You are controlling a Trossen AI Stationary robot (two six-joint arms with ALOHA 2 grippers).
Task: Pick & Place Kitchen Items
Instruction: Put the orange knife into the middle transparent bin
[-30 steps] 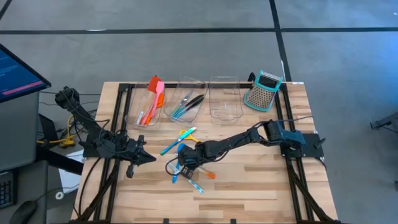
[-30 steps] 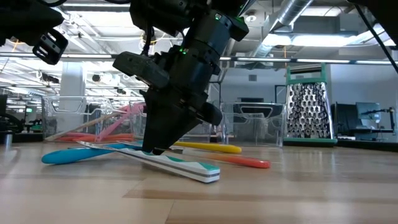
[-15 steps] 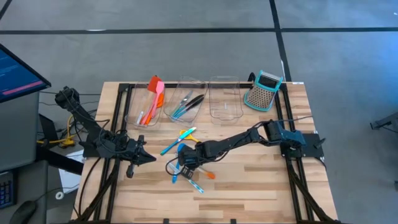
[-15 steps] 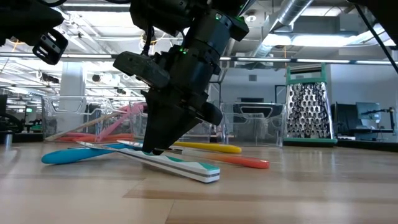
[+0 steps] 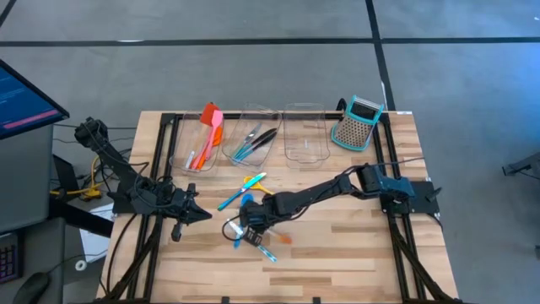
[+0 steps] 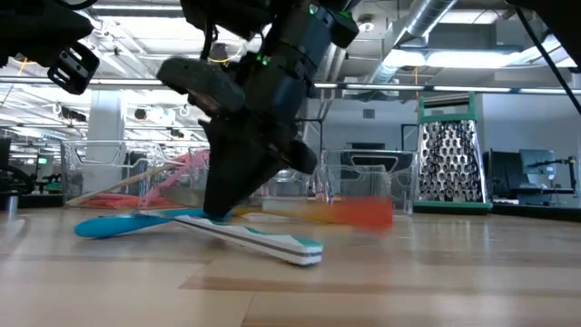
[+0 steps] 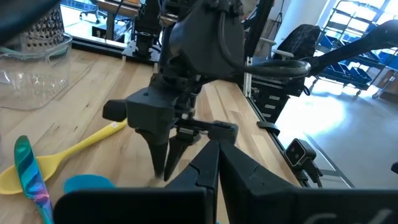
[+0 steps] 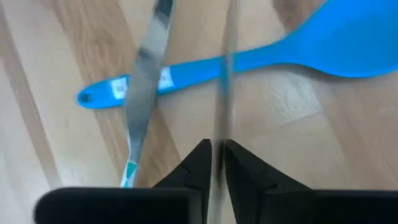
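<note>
- At the middle of the table, toward its 6 o'clock edge in the high view, the right gripper (image 5: 243, 230) points down among loose utensils.
- In its own wrist view the two fingers (image 8: 200, 163) stand almost together, pinching a thin pale strip that runs straight out between them. This looks like the slim handle of the orange spatula (image 5: 283, 239).
- The spatula's orange head lies at about 4 o'clock from the gripper, clear of the fingertips. In the low view it is a smear just above the wood (image 6: 359, 213).
- A blue spoon (image 8: 298, 46) lies crosswise just beyond the fingertips, not held.
- A knife (image 6: 263, 238) with a teal-and-white handle crosses the spoon's stem and reaches out to 5 o'clock from the gripper.
- A yellow spoon (image 5: 255, 179) lies at 12 o'clock from the gripper, apart from it.
- The left gripper (image 5: 198, 214) waits at 9 o'clock, its fingers closed on nothing.
- Half a second ago the spatula lay flat and sharp on the table. Now its head is lifted and blurred, the right gripper has leaned toward 9 o'clock in the low view, and the fingers have drawn closer together.
</note>
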